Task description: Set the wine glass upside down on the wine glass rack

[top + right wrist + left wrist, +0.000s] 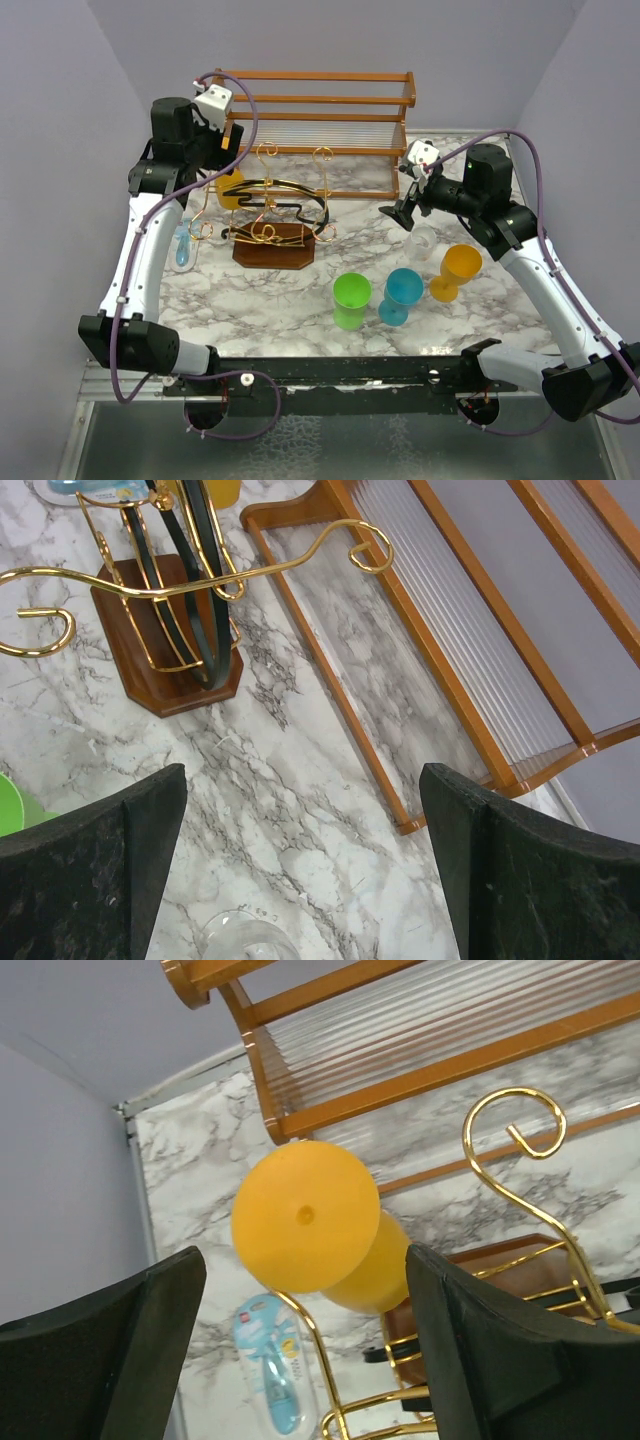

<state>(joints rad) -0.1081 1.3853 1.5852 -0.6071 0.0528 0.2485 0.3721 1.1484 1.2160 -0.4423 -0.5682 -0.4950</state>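
Looking through my left wrist camera, I see my left gripper (pixel 305 1260) spread wide, its two dark fingers (pixel 100 1350) standing either side of the yellow wine glass (pixel 305 1215). A gap shows on each side, so nothing is gripped. The glass hangs upside down on a gold wire of the wine glass rack (pixel 515 1200), its round foot facing the lens and its bowl lower behind it. Beyond it are the wooden shelf (pixel 400 1090) and, down on the marble table (pixel 200 1180), a blue packaged item (pixel 268 1360).

Through the right wrist camera, my right gripper (pixel 300 780) is wide too, with nothing between its fingers (pixel 90 870). Under it is marble, with the rim of a clear glass (pixel 240 940) at the bottom edge. The rack's brown base sits up left, and the shelf runs along the right.

From above, the yellow glass hangs on the rack's left side, right at my left gripper. My right gripper hovers by the clear glass, well apart from the rack. A green cup (pixel 351 300), a blue cup (pixel 401 295) and an orange glass (pixel 457 270) stand in a row near the front right.
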